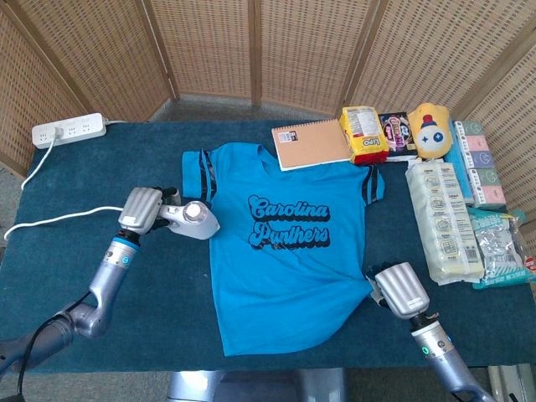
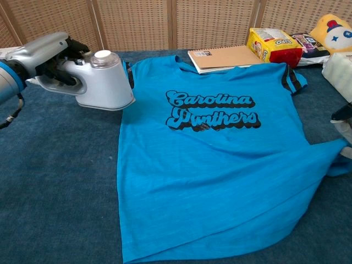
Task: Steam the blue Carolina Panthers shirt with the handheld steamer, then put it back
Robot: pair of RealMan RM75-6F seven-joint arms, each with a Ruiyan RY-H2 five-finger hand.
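Blue Carolina Panthers shirt (image 1: 289, 247) lies flat mid-table on the dark blue cloth (image 1: 126, 327), print facing up. At its left edge, the left hand (image 1: 141, 209) grips the handle of the white handheld steamer (image 2: 102, 82), which is just on the near side of the shirt's left sleeve. The right hand (image 1: 400, 289) pinches the shirt's near right hem; in the chest view that hand is mostly cut off at the frame edge.
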